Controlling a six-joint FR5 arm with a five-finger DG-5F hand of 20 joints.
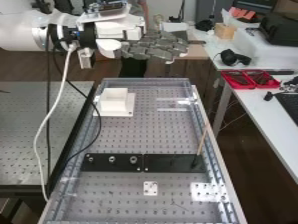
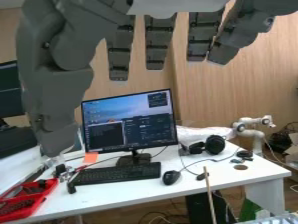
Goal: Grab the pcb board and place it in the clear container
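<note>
The dark grey hand (image 1: 154, 46) is at the top of the high view, above the bench's far end, with its fingers straight and nothing between them. Its straight fingers and thumb also hang into the wrist view, where the hand (image 2: 159, 42) is open. A clear plastic piece (image 1: 174, 104) lies at the far right of the bench; I cannot tell whether it is the container. Nearer are a small white plate with holes (image 1: 151, 188) and a pale perforated piece (image 1: 205, 192). Which of them is the pcb board, I cannot tell.
A white square box (image 1: 115, 101) stands at the bench's far left. Black plates (image 1: 112, 160) cross the bench, with a thin stick (image 1: 202, 141) rising at their right end. Cables hang from the arm on the left. Red trays (image 1: 250, 79) sit on the side table.
</note>
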